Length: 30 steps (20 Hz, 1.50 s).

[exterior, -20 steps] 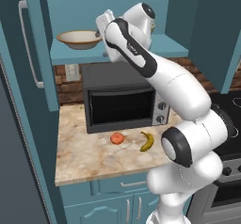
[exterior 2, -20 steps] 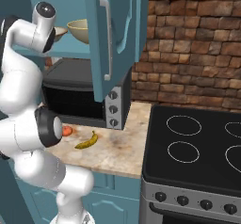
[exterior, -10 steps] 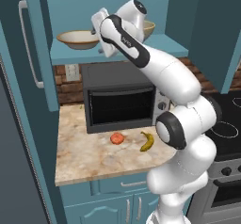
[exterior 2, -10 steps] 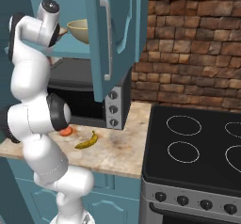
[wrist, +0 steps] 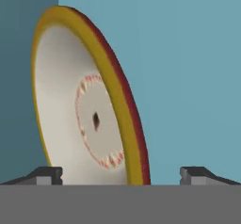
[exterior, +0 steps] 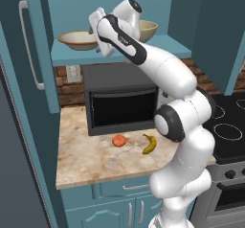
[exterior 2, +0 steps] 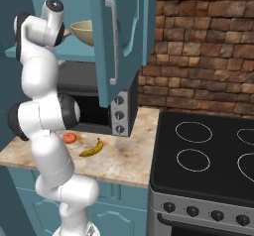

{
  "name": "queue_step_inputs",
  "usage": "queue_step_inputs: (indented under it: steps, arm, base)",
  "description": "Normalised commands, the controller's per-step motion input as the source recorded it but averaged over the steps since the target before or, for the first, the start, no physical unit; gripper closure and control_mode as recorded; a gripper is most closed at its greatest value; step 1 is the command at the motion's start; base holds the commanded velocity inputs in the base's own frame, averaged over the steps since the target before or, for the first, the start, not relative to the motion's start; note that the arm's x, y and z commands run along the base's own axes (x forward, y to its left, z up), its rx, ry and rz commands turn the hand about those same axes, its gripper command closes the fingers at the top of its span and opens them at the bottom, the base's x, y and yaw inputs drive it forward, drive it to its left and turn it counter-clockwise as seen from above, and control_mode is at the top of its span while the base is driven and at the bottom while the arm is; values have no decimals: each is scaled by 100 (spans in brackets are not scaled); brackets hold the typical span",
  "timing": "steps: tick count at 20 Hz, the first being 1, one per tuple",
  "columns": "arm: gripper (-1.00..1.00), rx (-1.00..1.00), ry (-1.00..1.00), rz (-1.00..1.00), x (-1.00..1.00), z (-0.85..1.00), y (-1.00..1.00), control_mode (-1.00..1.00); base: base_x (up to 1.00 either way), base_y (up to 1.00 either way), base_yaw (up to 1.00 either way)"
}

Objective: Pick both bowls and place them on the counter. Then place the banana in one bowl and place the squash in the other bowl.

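Note:
The wide shallow bowl [exterior: 77, 39] sits on the open cabinet's shelf, and the deeper tan bowl [exterior: 149, 29] [exterior 2: 85, 31] stands to its right on the same shelf. My gripper [exterior: 94, 32] is up at the shelf, right at the shallow bowl's right edge. In the hand view this bowl [wrist: 80, 119] appears rolled on its side, whitish inside, and its rim lies between the wide-open finger tips of the gripper [wrist: 121, 176], which holds nothing. The squash [exterior: 119, 140] [exterior 2: 69, 138] and the banana [exterior: 150, 143] [exterior 2: 92, 149] lie on the counter [exterior: 83, 162] in front of the microwave.
A black microwave [exterior: 122, 102] stands on the counter under the shelf. Open teal cabinet doors [exterior: 38, 35] [exterior 2: 116, 36] flank the shelf. The black stovetop [exterior 2: 208, 153] lies to the right, with a brick wall [exterior 2: 203, 46] behind it.
The arm has lifted and straightened, and the hand has edged left along the shelf toward the shallow bowl. The jaws stayed open. Bowls, banana and squash have not moved.

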Motion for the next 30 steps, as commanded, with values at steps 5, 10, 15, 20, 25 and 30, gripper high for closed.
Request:
queue_step_inputs:
  steps: [5,10,15,20,25,30]
  arm:
    - [100,0,11,0,24,-15,11,-100]
    - [100,-3,21,0,1,-30,7,-100]
    - [100,-2,12,0,-17,-19,4,-100]
    - [100,0,0,2,-49,1,4,-100]
    - [100,0,0,5,-67,4,1,-100]
    - [100,0,-1,9,-79,1,-3,-100]
  base:
    - [0,0,0]
    - [0,0,0]
    - [0,0,0]
    - [0,0,0]
    - [0,0,0]
    - [0,0,0]
